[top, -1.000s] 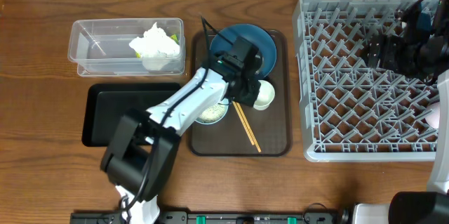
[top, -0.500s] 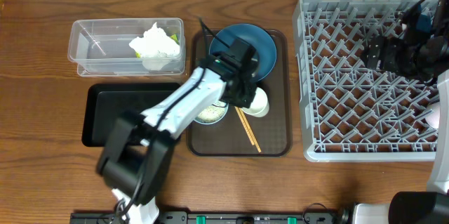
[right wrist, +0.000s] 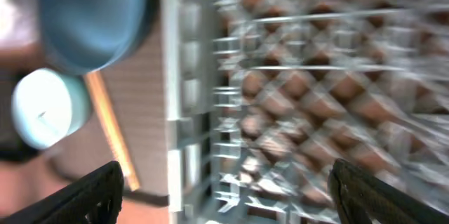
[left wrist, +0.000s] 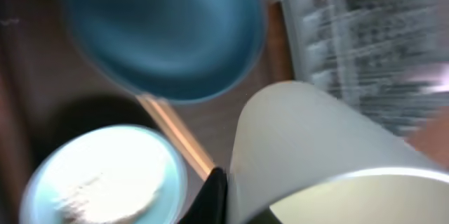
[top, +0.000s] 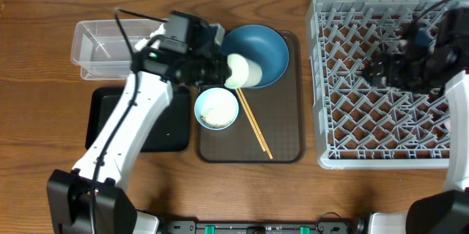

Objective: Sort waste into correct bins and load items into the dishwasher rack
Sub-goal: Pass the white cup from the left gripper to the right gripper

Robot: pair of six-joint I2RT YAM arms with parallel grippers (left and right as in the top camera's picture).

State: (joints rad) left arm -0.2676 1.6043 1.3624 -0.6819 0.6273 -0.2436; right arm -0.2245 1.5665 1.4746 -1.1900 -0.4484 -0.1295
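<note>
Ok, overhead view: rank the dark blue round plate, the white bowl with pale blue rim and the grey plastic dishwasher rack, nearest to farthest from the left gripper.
1. Dark blue plate, just right of the left gripper.
2. White bowl, slightly toward the robot.
3. Grey rack, far right.

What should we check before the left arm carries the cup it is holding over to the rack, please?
1. Grip on the pale cup: ok. The left gripper holds it on its side above the brown tray.
2. Free pegs in the dishwasher rack: ok. The part nearest the tray is bare.
3. Path over the rack: not ok. The right gripper hangs open above the rack's left half.
4. Cup empty: cannot tell. Its inside is not clearly shown.
5. Wrist views sharp: not ok. Both are blurred.
</note>
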